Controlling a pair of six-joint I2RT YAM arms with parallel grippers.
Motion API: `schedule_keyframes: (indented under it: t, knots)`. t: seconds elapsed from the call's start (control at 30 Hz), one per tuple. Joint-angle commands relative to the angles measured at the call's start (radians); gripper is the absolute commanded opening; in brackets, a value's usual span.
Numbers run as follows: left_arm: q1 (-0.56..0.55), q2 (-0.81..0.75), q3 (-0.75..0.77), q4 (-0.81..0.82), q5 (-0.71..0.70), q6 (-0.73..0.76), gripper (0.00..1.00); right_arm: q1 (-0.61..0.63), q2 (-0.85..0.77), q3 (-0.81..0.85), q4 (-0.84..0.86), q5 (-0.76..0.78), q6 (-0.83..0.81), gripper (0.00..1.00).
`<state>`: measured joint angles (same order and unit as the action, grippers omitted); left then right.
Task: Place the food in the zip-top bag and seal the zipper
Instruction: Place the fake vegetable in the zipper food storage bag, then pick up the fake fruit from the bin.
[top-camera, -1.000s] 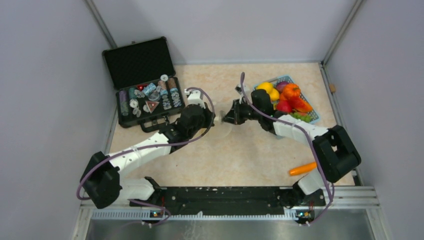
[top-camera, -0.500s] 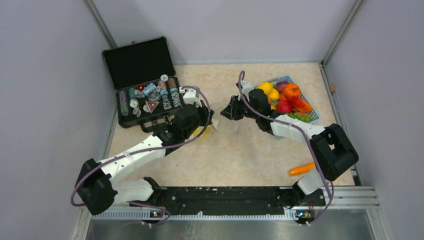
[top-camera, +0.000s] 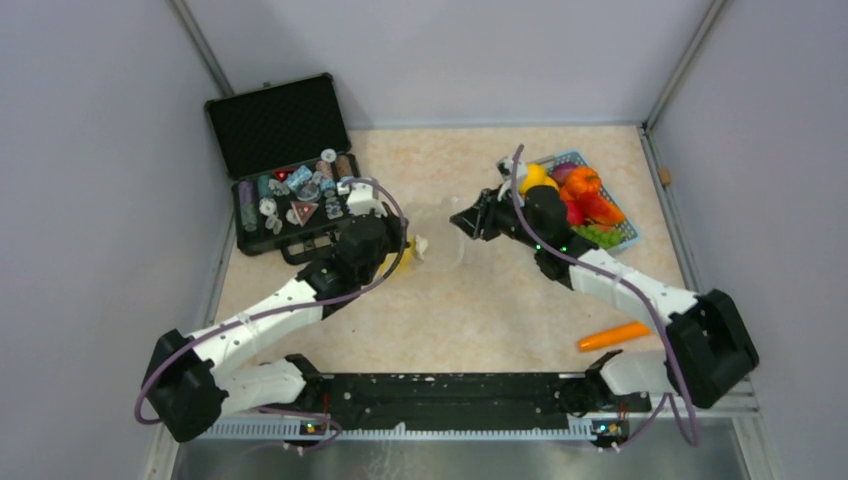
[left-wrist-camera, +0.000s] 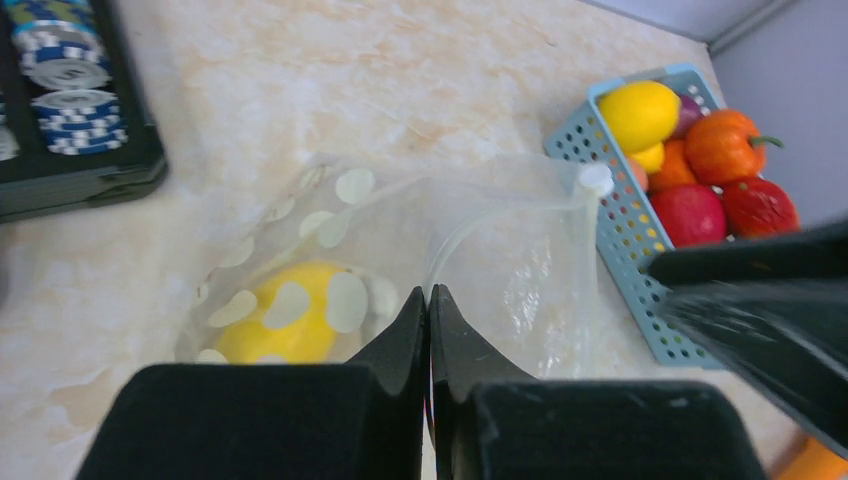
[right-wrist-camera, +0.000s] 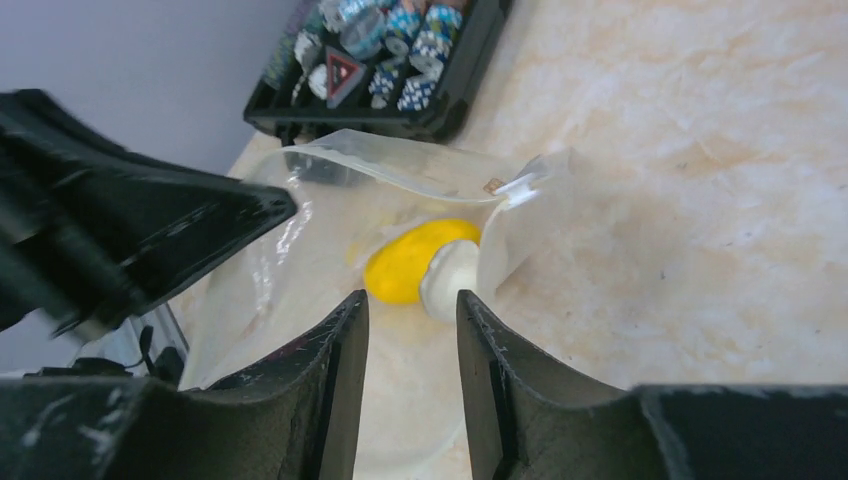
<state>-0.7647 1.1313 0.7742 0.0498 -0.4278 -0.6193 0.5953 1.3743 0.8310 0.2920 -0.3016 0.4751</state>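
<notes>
Left gripper (left-wrist-camera: 428, 300) is clenching shut on the zip-top bag (left-wrist-camera: 520, 280), both fingers pressing together with the clear dotted film pinched between them. The bag is hanging from the left gripper above mid-table between the two arms, just beside the light-blue basket (left-wrist-camera: 620, 250). The zipper (left-wrist-camera: 505, 218) is curving away from the left fingers as a thin white line toward the basket side. One yellow fruit (left-wrist-camera: 270, 330) is sitting inside the bag behind the white dots. Right gripper (right-wrist-camera: 410, 300) is hovering at the other side of the bag with its jaws parted, released, gripping nothing; can't tell if it's touching the film. More toy food is piling in the basket, including a lemon (left-wrist-camera: 640, 110). An orange carrot (top-camera: 612, 337) is lying alone near the right arm's base. The black case (top-camera: 290, 170) is standing open at far left
</notes>
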Motion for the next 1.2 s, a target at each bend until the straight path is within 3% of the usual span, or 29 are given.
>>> schedule_keyframes:
  t: [0.0,0.13,0.23,0.4,0.53,0.67,0.83,0.97,1.1,1.17]
  knots:
    - [0.060,-0.027,-0.028,-0.002,-0.055,-0.021,0.00,0.011,-0.194,-0.086,0.094,0.155,0.002,0.40]
    - [0.062,0.004,-0.001,-0.015,0.024,-0.025,0.00,-0.011,-0.282,-0.111,-0.035,0.423,-0.022,0.56]
    - [0.062,0.016,-0.001,0.015,0.075,-0.030,0.00,-0.093,-0.291,-0.090,-0.148,0.491,-0.036,0.61]
    - [0.062,0.032,0.015,0.011,0.102,-0.020,0.00,-0.322,-0.272,-0.053,-0.286,0.446,-0.001,0.61]
    - [0.062,0.033,0.020,0.003,0.115,-0.007,0.00,-0.419,-0.266,-0.039,-0.374,0.444,0.003,0.62]
    - [0.061,0.031,0.020,-0.002,0.117,-0.007,0.00,-0.447,-0.279,-0.024,-0.457,0.559,-0.002,0.66]
    - [0.061,0.024,0.017,-0.012,0.121,-0.004,0.00,-0.451,-0.322,-0.054,-0.566,0.819,0.103,0.66]
    - [0.061,0.014,0.012,-0.016,0.117,-0.001,0.00,-0.453,-0.387,-0.095,-0.560,0.832,0.100,0.66]
    - [0.062,0.010,0.012,-0.016,0.114,0.002,0.00,-0.456,-0.413,-0.117,-0.601,0.967,0.122,0.63]
    - [0.062,0.006,0.009,-0.019,0.112,0.000,0.00,-0.492,-0.411,-0.143,-0.568,0.935,0.104,0.61]
